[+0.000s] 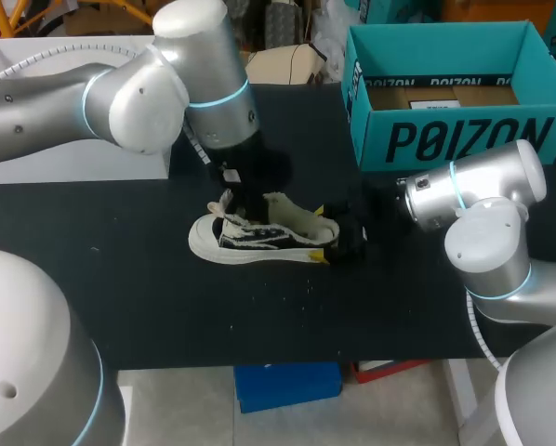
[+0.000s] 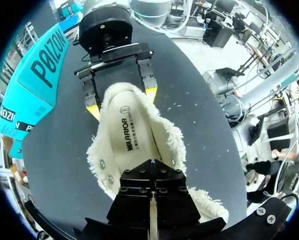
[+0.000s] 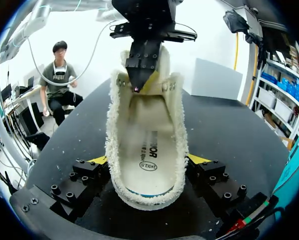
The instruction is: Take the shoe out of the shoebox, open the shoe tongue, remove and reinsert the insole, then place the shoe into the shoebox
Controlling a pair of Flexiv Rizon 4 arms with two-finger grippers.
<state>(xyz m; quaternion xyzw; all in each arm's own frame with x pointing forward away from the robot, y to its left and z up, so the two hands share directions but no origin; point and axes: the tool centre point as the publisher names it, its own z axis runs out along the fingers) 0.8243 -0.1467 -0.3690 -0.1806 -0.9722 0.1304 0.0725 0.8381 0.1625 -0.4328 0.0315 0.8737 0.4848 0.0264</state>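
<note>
One fleece-lined shoe (image 1: 259,237), upright on the black table (image 1: 148,297), outside the teal shoebox (image 1: 464,139) beyond it; right gripper (image 3: 148,159) clamps the shoe's heel, left gripper (image 3: 139,85) pushes against its raised tongue (image 3: 165,65).

The shoe's (image 2: 132,135) toe lies in plain view beside my left gripper (image 2: 152,167), its yellow tips out of sight where they push against the tongue (image 3: 163,62). The shoebox (image 2: 39,65) runs off the edge. Overhead, my right gripper (image 1: 321,232) blurs into the dark table (image 1: 120,269).
</note>
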